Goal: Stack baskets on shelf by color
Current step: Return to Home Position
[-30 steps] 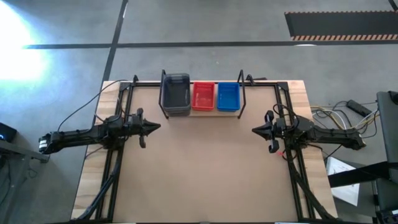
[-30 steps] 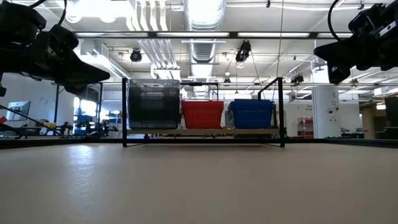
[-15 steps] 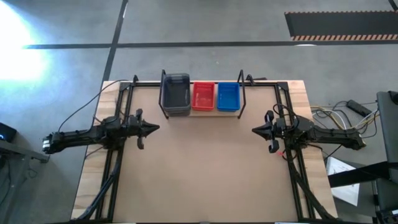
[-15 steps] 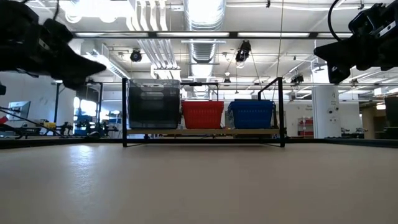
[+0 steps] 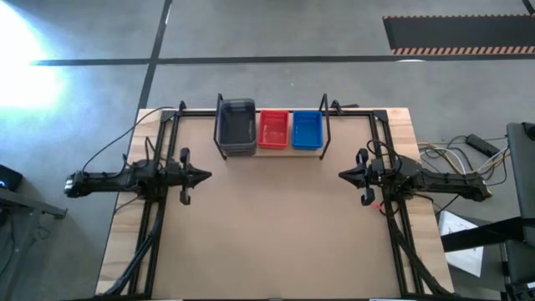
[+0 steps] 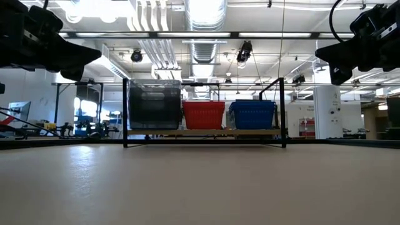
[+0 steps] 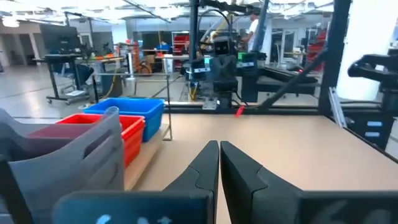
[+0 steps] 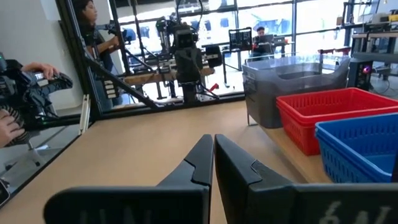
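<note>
The shelf [image 5: 271, 151], a pale plank in a black wire frame, stands at the table's far edge. On it rest a dark grey stack of baskets [image 5: 236, 125] at the left, a red stack [image 5: 272, 129] in the middle and a blue stack [image 5: 307, 129] at the right; the low view shows the grey stack [image 6: 155, 104], red stack [image 6: 203, 115] and blue stack [image 6: 252, 114] side by side. My left gripper [image 5: 209, 176] hovers shut over the table's left side, pointing level toward the right. My right gripper [image 5: 341, 176] hovers shut over the right side, pointing left. Neither holds anything.
Black rails [image 5: 155, 226] run along the table's left and right sides under the arms. The brown tabletop [image 5: 272, 226] between the grippers lies bare. In the right wrist view a person [image 8: 93, 31] stands beyond the table, and a hand [image 8: 9, 127] shows at the edge.
My left arm has swung its gripper a little toward the table's near edge and drawn back slightly toward the left edge, rolling a bit, still shut. The right arm and the baskets have kept still.
</note>
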